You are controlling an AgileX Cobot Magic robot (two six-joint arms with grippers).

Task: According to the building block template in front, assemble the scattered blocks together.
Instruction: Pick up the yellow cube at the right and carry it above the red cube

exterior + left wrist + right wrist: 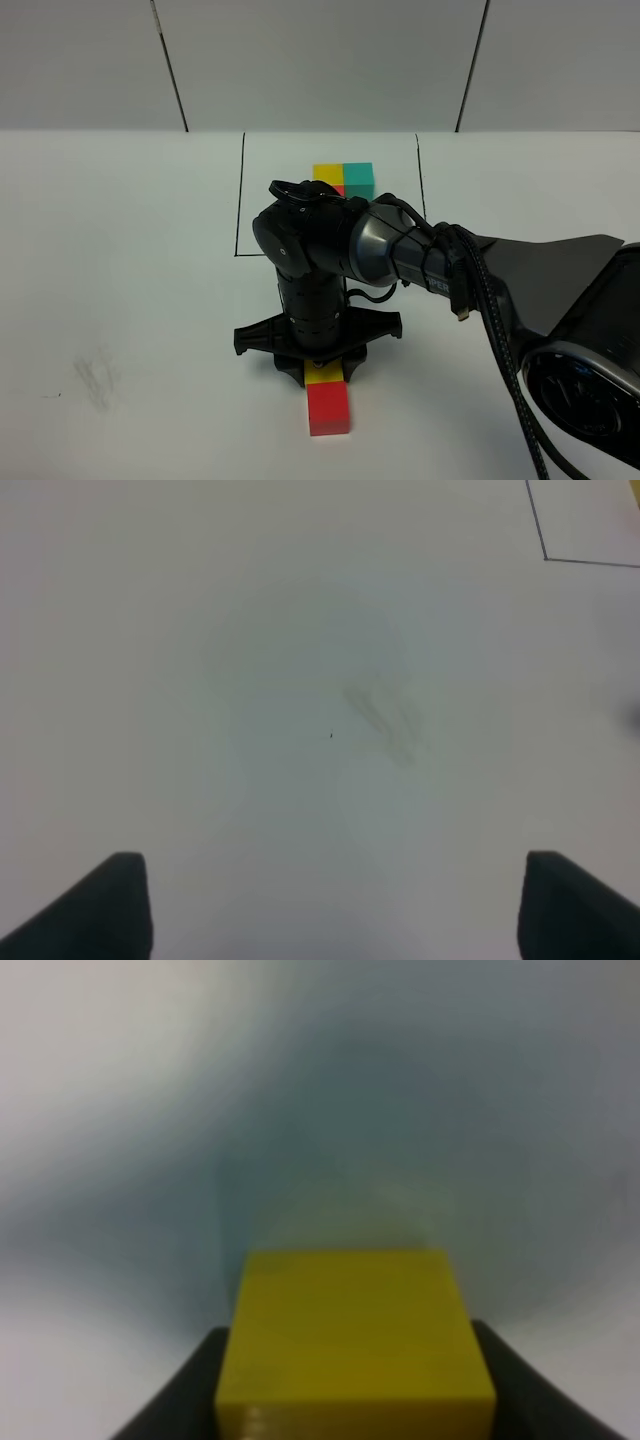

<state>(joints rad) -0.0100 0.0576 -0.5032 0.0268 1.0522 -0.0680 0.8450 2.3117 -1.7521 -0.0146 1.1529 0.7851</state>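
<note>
The template, a joined yellow (327,172) and teal (358,178) cube with a sliver of red (340,190), sits at the back inside a thin black rectangle (240,200); my right arm covers part of it. A loose red cube (329,408) lies near the front edge, with a loose yellow cube (325,376) touching its far side. My right gripper (322,368) points down and is shut on the yellow cube (355,1345), with fingers (190,1395) on both of its sides. The loose teal cube is not in view. My left gripper (335,910) is open over bare table.
The right arm (400,250) and its cable (500,340) stretch across from the right edge. A faint grey scuff (95,380) marks the white table at front left and also shows in the left wrist view (385,715). A corner of the black rectangle (545,555) shows there too.
</note>
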